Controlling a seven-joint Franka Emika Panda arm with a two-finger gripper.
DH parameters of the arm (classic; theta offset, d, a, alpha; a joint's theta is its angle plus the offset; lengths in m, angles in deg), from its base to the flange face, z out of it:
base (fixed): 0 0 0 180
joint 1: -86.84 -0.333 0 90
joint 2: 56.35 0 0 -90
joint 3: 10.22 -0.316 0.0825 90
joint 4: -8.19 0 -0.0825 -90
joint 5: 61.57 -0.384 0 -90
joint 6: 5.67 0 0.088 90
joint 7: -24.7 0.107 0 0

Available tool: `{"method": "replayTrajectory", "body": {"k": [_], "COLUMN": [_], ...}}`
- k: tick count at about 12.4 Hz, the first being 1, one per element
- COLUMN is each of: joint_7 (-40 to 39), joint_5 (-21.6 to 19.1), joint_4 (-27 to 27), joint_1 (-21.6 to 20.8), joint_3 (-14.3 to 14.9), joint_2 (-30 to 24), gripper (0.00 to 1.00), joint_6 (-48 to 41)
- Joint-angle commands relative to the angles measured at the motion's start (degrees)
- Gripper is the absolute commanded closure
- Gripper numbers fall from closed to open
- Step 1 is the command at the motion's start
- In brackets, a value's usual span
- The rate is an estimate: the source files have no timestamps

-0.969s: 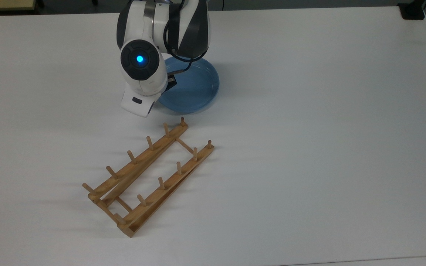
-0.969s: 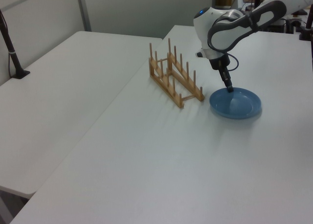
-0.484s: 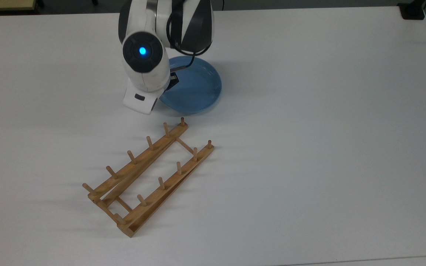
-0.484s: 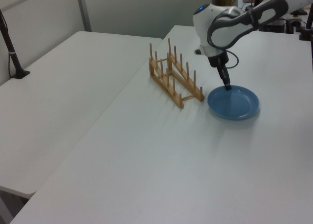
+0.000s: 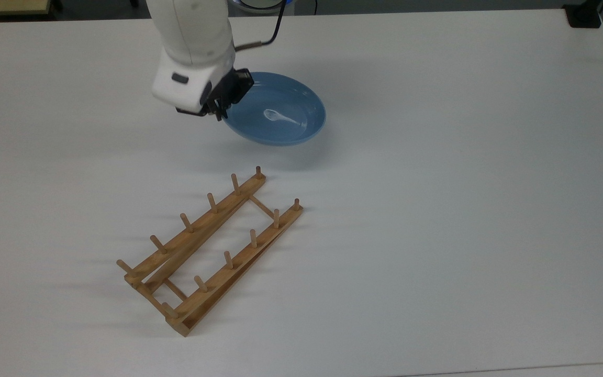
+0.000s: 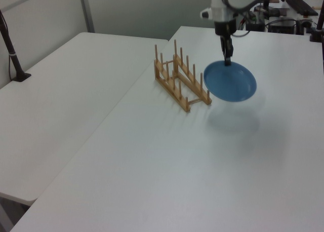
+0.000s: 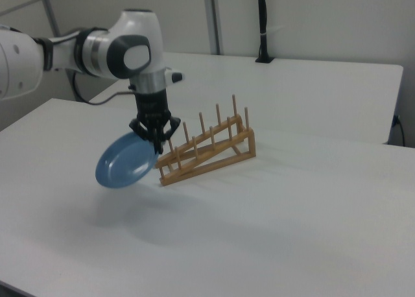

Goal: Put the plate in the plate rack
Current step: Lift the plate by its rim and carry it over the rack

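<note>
The light-blue plate point(image 5: 278, 115) point(image 6: 231, 81) point(image 7: 124, 161) hangs tilted in the air above the white table, its shadow on the surface below. My gripper point(image 5: 221, 110) point(image 6: 227, 61) point(image 7: 155, 141) is shut on the plate's rim, at the plate's left edge in the top view and its upper edge in the left view. The wooden plate rack point(image 5: 208, 250) point(image 6: 180, 81) point(image 7: 207, 146) stands empty on the table, below the plate in the top view and just left of it in the left view.
The white table point(image 5: 437, 209) stretches wide around the rack. A second white table point(image 6: 61, 95) adjoins on the left view's left, with a black post point(image 6: 10, 44) on it. Cables and equipment point(image 6: 283, 19) sit at the left view's far right.
The plate has been lifted off the table and tilted, held by its rim. The arm rose and shifted towards the top view's upper edge.
</note>
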Motion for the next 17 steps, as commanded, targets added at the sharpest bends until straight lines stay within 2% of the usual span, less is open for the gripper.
{"method": "replayTrajectory", "body": {"k": [1, 3, 6, 9, 13, 15, 17], "joint_7": [3.14, 7.52, 17.28, 19.50, 24.49, 26.44, 27.41], "joint_5": [-4.96, -6.29, -5.59, -4.89, 4.06, 8.80, 12.67], "joint_4": [-4.91, -5.54, -5.19, -5.10, -4.66, -2.56, 0.07], "joint_1": [0.46, 0.90, 1.17, 1.43, 1.43, 0.82, -1.37], "joint_3": [0.57, 1.01, 1.10, 2.24, 2.24, 2.59, 5.22], "joint_2": [-1.10, -1.19, -0.93, -1.10, -1.28, -2.24, -3.38], "gripper": [1.00, 1.00, 1.00, 1.00, 1.00, 1.00, 1.00], "joint_6": [0.93, 8.45, 20.59, 25.28, 28.87, 31.69, 34.15]}}
